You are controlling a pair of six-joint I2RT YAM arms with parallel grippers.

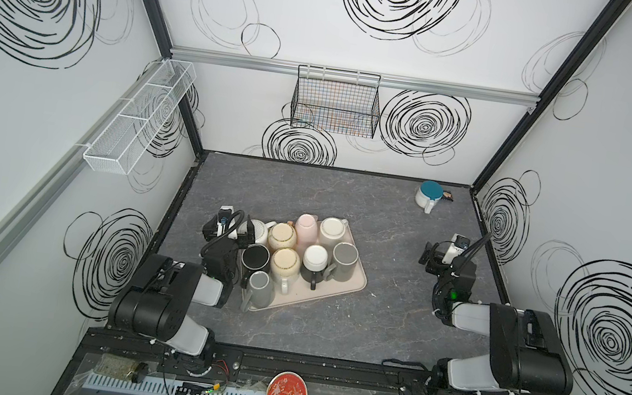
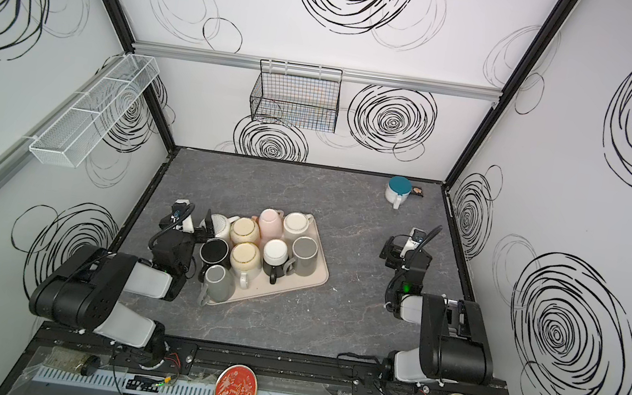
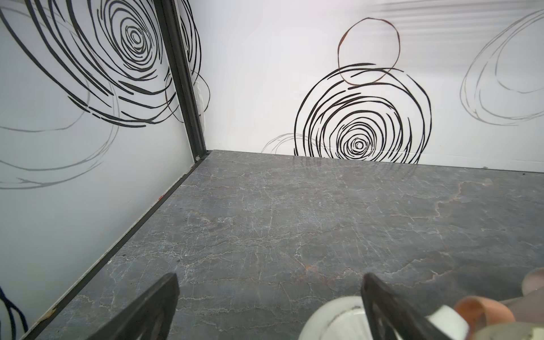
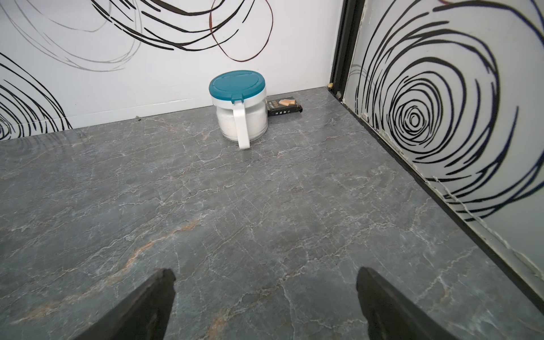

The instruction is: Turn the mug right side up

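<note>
Left wrist view: left hand [image 3: 269, 291], jaws wide apart, nothing held; white mug [image 3: 329, 321] close against one finger [image 3: 391, 312], contact unclear, lying to that side, partly between the two, apparently base-up. Mug stood at the far left corner of the tray [image 1: 352, 287] among other mugs. Right hand [image 4: 265, 282], likewise apart and empty, hovered well away; left arm judged nearer

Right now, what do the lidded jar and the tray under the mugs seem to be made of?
Jar: clear body, glass or plastic, white grains showing through; teal lid looks matte plastic, with moulded tab. Tray: smooth beige, rounded corners, probably plastic.
</note>
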